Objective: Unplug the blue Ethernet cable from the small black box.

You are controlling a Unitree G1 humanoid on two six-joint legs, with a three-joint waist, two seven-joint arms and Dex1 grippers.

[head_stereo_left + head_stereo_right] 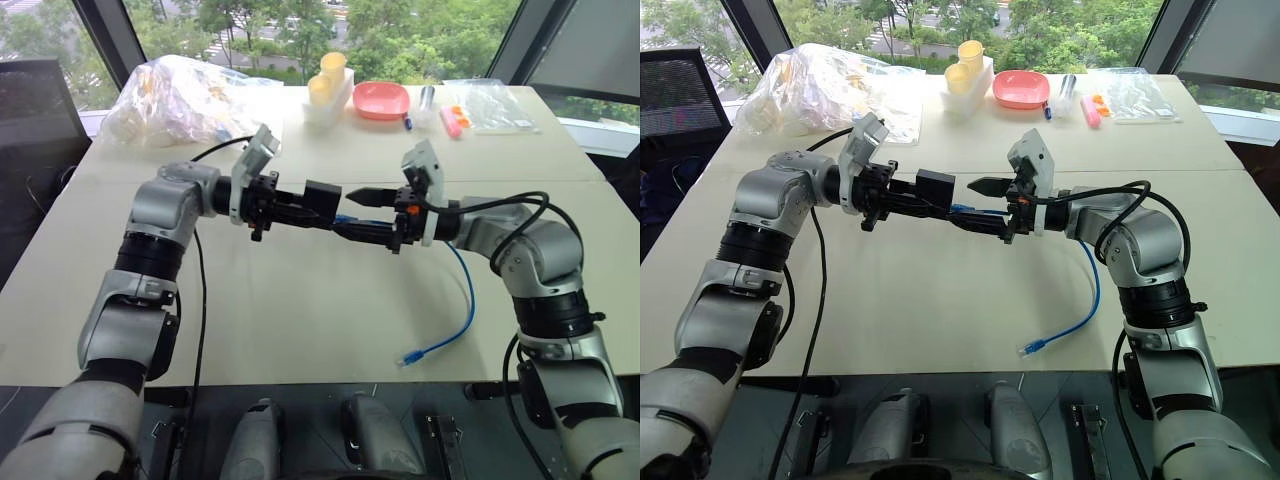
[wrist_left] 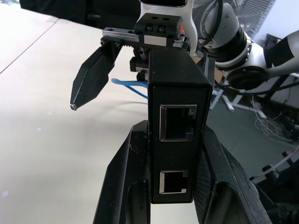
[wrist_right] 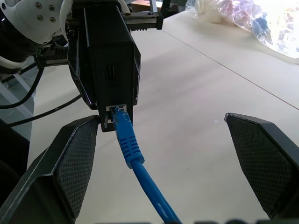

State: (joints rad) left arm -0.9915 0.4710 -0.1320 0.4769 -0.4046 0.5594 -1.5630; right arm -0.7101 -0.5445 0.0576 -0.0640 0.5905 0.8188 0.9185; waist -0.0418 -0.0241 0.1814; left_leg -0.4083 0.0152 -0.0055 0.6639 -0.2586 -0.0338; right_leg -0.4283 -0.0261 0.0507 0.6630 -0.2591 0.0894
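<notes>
My left gripper (image 1: pixel 312 208) is shut on the small black box (image 1: pixel 323 197) and holds it in the air over the middle of the table. The blue Ethernet cable (image 3: pixel 131 150) is plugged into the box's (image 3: pixel 110 60) face towards my right gripper (image 1: pixel 362 214). That gripper is open, with one finger (image 3: pixel 74 168) on each side of the plug and touching neither it nor the cord. The cable (image 1: pixel 465 290) hangs down under my right arm, and its free plug (image 1: pixel 410 357) lies near the table's front edge. The box's (image 2: pixel 175 116) face in the left wrist view has two empty ports.
At the back of the table (image 1: pixel 300 320) lie a crumpled clear plastic bag (image 1: pixel 190 95), yellow cups in a white holder (image 1: pixel 330 85), a pink plate (image 1: pixel 381 100), a pink marker (image 1: pixel 450 122) and a flat clear bag (image 1: pixel 490 105). A black cable (image 1: pixel 200 300) hangs by my left arm.
</notes>
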